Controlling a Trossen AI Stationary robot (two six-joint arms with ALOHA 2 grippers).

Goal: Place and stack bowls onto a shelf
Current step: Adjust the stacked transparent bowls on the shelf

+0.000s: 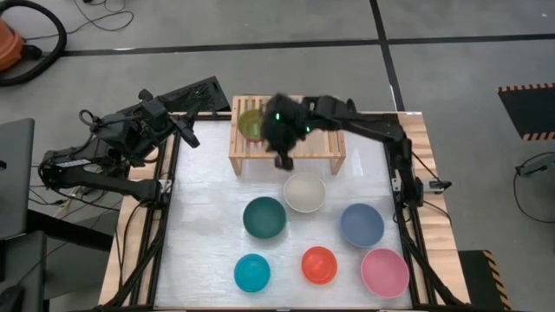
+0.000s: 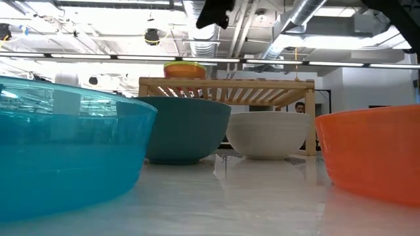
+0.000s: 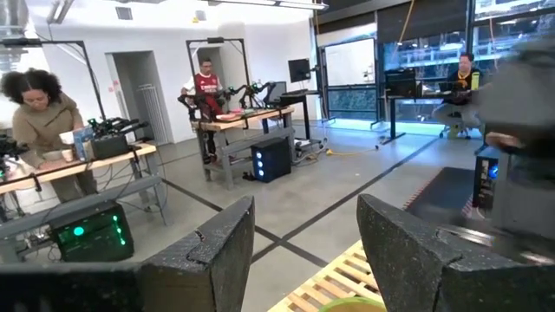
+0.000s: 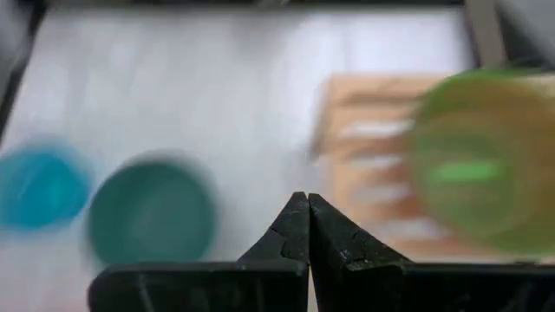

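From overhead I see six smooth round plastic bowls on the pale, glossy worktop (image 1: pixel 208 260): dark teal bowl (image 1: pixel 264 217), cream white bowl (image 1: pixel 304 191), slate blue bowl (image 1: pixel 362 224), cyan bowl (image 1: pixel 252 272), orange-red bowl (image 1: pixel 319 264) and light pink bowl (image 1: pixel 384 271), all apart from one another. The shelf (image 1: pixel 323 148), a low light-wood rack with parallel slats and solid side legs, stands at the far edge, and the lime green bowl (image 1: pixel 251 126) sits on its left end. The right gripper (image 1: pixel 284 161) hangs over the shelf's front edge, just right of that bowl; my right wrist camera shows its dark, rough-textured jaws pressed together and holding nothing, with the green bowl, teal bowl and cyan bowl blurred beyond. The left gripper (image 1: pixel 186 137) waits off the worktop's left corner, near the shelf; its wrist camera shows its jaws standing apart and empty, the slats just past them, and people at benches in the room behind. The table-level camera adds what the top view hides: the green bowl seems nested in an orange-rimmed one, though I can't tell its true colour. From there the cyan and orange-red bowls loom large in front, blocking the slate blue and pink ones.
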